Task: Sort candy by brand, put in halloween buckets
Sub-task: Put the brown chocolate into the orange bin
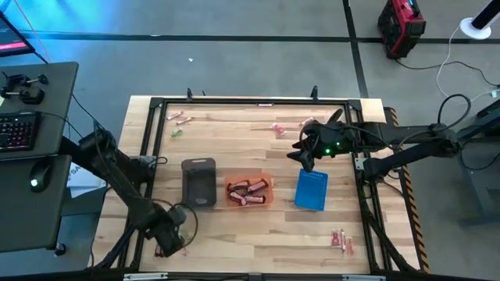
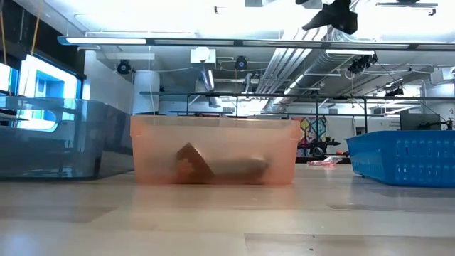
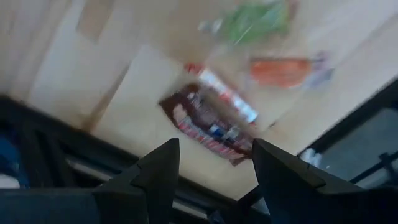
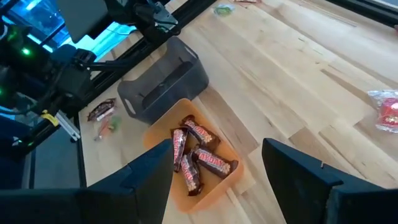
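From above, we count three buckets in a row mid-table: grey (image 1: 198, 183), orange (image 1: 249, 190) holding about five brown bars (image 1: 248, 191), and blue (image 1: 312, 190); loose candy lies at the table's corners. At table level, the orange bucket's bars show through its wall. Our left gripper (image 3: 214, 171) hangs open over one brown bar (image 3: 211, 121): light, crinkly, best pinched across its middle. The right gripper (image 4: 214, 171), open too, hovers above the buckets.

Three buckets (image 1: 198, 183) stand in a row mid-bench (image 1: 258, 242). Bars (image 1: 248, 192) lie in the middle one (other candy (image 1: 341, 240) lies scattered near the edges).
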Action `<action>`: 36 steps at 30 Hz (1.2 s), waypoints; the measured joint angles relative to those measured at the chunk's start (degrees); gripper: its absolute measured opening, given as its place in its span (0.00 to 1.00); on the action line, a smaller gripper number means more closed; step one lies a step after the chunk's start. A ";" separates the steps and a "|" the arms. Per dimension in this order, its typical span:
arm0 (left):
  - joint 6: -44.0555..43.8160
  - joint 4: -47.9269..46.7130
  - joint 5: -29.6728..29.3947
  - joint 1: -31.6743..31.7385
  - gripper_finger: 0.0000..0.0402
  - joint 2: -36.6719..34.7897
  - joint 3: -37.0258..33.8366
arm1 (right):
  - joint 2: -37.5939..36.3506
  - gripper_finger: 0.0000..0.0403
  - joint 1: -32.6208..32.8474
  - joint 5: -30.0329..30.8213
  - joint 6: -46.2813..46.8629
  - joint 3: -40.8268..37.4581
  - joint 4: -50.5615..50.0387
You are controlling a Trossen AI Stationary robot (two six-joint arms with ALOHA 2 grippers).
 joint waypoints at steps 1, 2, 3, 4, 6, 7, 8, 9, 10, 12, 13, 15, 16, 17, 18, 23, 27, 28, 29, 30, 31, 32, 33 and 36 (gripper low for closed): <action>-0.67 0.23 1.04 -0.04 0.48 1.13 0.00 | -0.02 0.59 -0.01 0.02 -0.41 0.00 -0.10; -1.14 0.51 2.15 0.04 0.48 2.24 0.00 | 0.00 0.59 -0.01 0.01 -0.70 0.00 -0.22; -1.66 0.70 3.15 0.13 0.48 3.59 0.00 | -0.01 0.59 -0.01 0.02 -0.82 0.00 -0.42; -2.08 0.90 4.23 0.18 0.48 4.75 0.00 | -0.02 0.59 -0.01 0.00 -1.20 0.00 -0.78; -2.26 1.30 5.66 0.22 0.48 7.34 0.00 | 0.00 0.59 -0.01 0.00 -2.03 -0.02 -1.33; -2.34 1.29 5.92 0.21 0.48 8.49 -0.02 | 0.00 0.59 -0.01 0.00 -2.23 -0.02 -1.58; -2.59 1.32 6.18 0.21 0.48 9.51 -0.04 | 0.00 0.59 -0.01 0.00 -2.23 -0.02 -1.95; -2.78 1.54 6.37 0.31 0.48 10.40 -0.06 | 0.00 0.59 -0.01 0.00 -2.24 -0.02 -2.23; -2.79 1.94 6.62 0.46 0.48 11.19 -0.07 | 0.00 0.59 -0.01 0.00 -2.29 -0.02 -2.31; -2.75 2.50 7.10 0.56 0.48 12.52 -0.07 | 0.00 0.59 -0.01 -0.02 -3.14 -0.02 -2.41; -2.77 2.61 7.30 0.62 0.48 12.96 -0.07 | 0.00 0.59 -0.01 -0.02 -3.45 -0.02 -2.44; -2.78 2.63 8.05 0.88 0.48 13.58 -0.07 | 0.00 0.59 -0.01 -0.02 -3.74 -0.02 -2.44; -2.79 2.67 8.18 0.87 0.48 13.82 -0.07 | 0.00 0.59 -0.01 -0.02 -3.74 -0.02 -2.47; -2.76 2.82 8.19 0.87 0.47 13.91 -0.07 | 0.00 0.59 -0.01 -0.02 -3.76 -0.02 -2.47; -2.69 3.12 8.19 0.87 0.46 13.94 -0.07 | 0.00 0.59 -0.01 -0.02 -4.02 -0.02 -2.50; -2.29 3.36 8.65 0.87 0.27 13.79 -0.07 | 0.00 0.59 -0.01 -0.04 -4.82 -0.04 -3.64; -2.32 3.05 8.58 0.87 0.04 12.16 -0.07 | 0.00 0.59 -0.01 -0.04 -5.37 -0.04 -4.56; -2.40 2.94 8.05 0.87 0.03 11.45 -0.07 | 0.00 0.59 -0.01 -0.06 -5.59 -0.07 -4.66; -2.38 2.67 7.82 0.87 0.03 10.52 -0.07 | 0.00 0.59 -0.01 -0.07 -5.77 -0.07 -4.64; -2.38 2.34 7.78 1.00 0.03 9.27 -0.07 | 0.00 0.59 -0.01 -0.06 -5.99 -0.07 -4.62; -2.65 1.77 7.75 1.19 0.03 7.87 -0.03 | 0.00 0.59 -0.01 -0.07 -6.33 -0.07 -4.64; -3.20 0.99 7.64 1.39 0.02 6.25 0.19 | 0.00 0.59 -0.01 -0.07 -6.61 -0.07 -4.62; -3.69 0.26 6.65 1.61 0.01 4.24 0.47 | 0.00 0.59 -0.01 -0.08 -6.77 -0.07 -4.62; -6.15 0.23 -1.21 2.77 0.01 -2.94 2.46 | 0.00 0.59 -0.01 -0.07 -6.81 -0.07 -4.59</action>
